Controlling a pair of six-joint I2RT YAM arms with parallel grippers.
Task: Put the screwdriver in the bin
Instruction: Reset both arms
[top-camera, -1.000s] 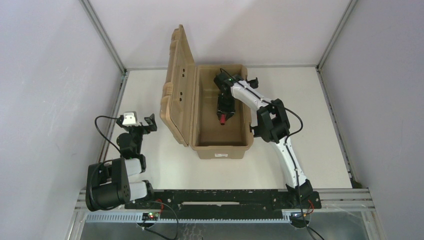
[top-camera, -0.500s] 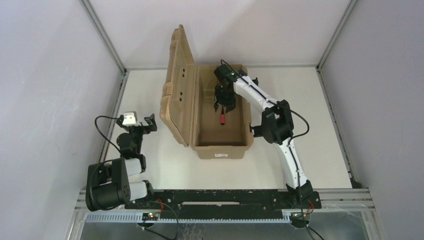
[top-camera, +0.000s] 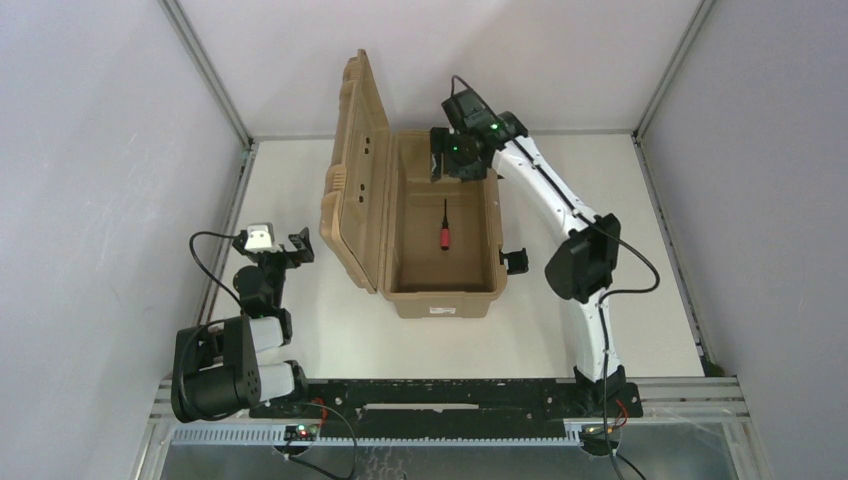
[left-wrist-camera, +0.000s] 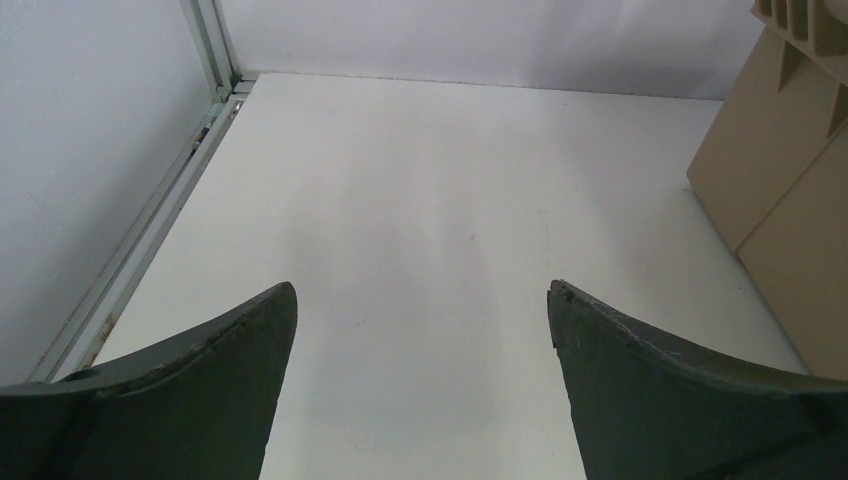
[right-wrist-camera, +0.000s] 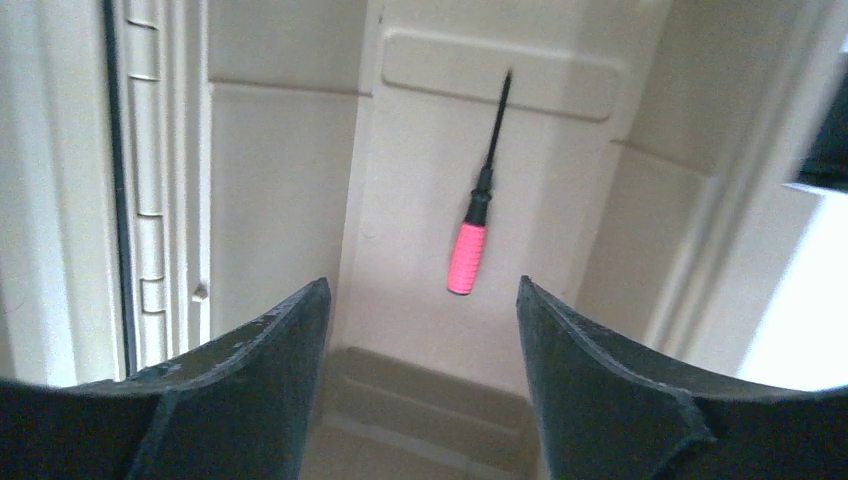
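The screwdriver lies flat on the floor of the tan bin, red handle toward the near end, thin black shaft pointing to the far wall. In the right wrist view the screwdriver rests free on the bin floor beyond the fingertips. My right gripper hovers above the bin's far end, jaws open and empty. My left gripper rests open over bare table left of the bin, nothing between its fingers.
The bin's ribbed lid stands open on the left side. A black latch sticks out on the bin's right wall. The corner of the lid shows right of the left gripper. Metal frame rails border the white table.
My right gripper opened and let go of the screwdriver, which now lies on the bin floor. The right arm rose and drew back toward the bin's far end. The left arm stayed still.
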